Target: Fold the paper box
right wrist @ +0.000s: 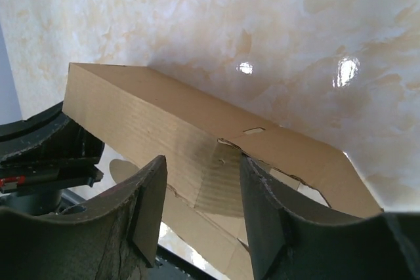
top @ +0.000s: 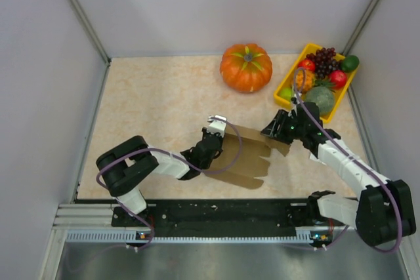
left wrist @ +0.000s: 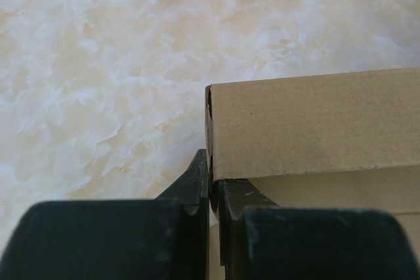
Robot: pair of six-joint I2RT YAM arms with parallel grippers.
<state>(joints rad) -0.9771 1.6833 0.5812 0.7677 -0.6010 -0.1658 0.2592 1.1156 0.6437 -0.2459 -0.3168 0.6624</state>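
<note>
The paper box [top: 252, 152] is plain brown cardboard, partly folded, lifted off the table between my two arms. My left gripper [top: 220, 137] is at its left end. In the left wrist view this gripper [left wrist: 211, 175] is shut on a thin edge at the corner of the paper box [left wrist: 315, 122]. My right gripper [top: 275, 129] is at the box's right end. In the right wrist view it [right wrist: 203, 162] is open, its jaws standing apart on either side of a panel of the paper box [right wrist: 164, 116] without pressing it.
An orange pumpkin [top: 246, 67] stands at the back of the table. A yellow tray [top: 282, 100] of fruit sits at the back right, close to my right arm. White walls enclose the table on three sides.
</note>
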